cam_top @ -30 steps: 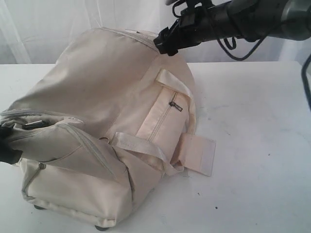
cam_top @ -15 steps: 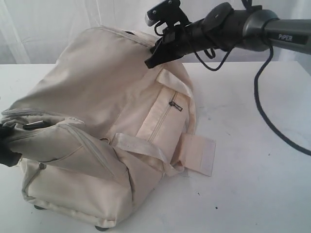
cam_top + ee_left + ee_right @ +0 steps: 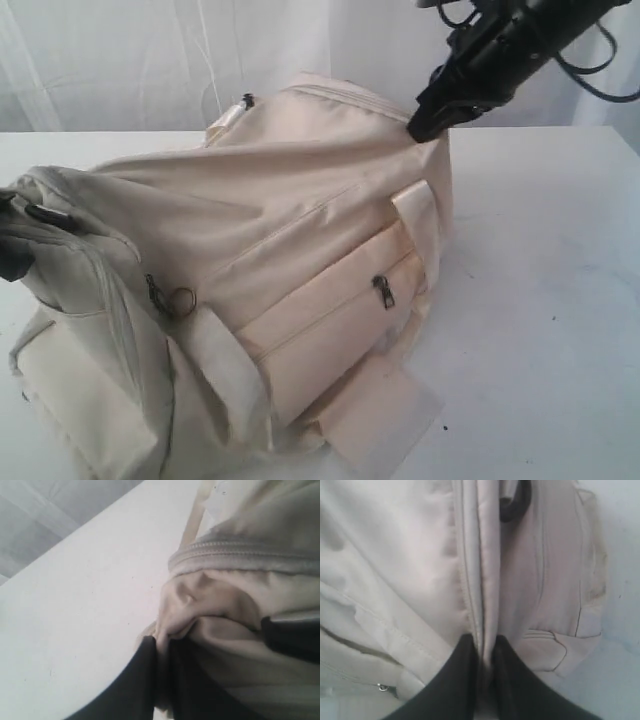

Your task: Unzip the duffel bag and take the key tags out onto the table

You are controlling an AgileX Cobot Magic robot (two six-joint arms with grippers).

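Observation:
The cream duffel bag (image 3: 280,230) lies on the white table (image 3: 540,300), stretched between my two grippers with its zips closed. My right gripper (image 3: 420,128) is shut on a fold of fabric along the bag's top seam at its far right end; the right wrist view shows the fold pinched between the black fingers (image 3: 484,639). At the bag's left end, my left gripper (image 3: 162,642) is shut on bunched fabric just below a zip line, and it shows only as a dark shape (image 3: 12,262) at the exterior view's edge. The key tags are hidden.
A dark zip pull (image 3: 384,291) hangs on the side pocket, and another pull with a metal ring (image 3: 182,299) sits near the left end. A webbing flap (image 3: 380,420) lies on the table in front. A white curtain (image 3: 120,60) hangs behind.
My right gripper has closed on the bag's top fold and pulled it to the right. The bag has turned and stretched out, its side pocket now facing front.

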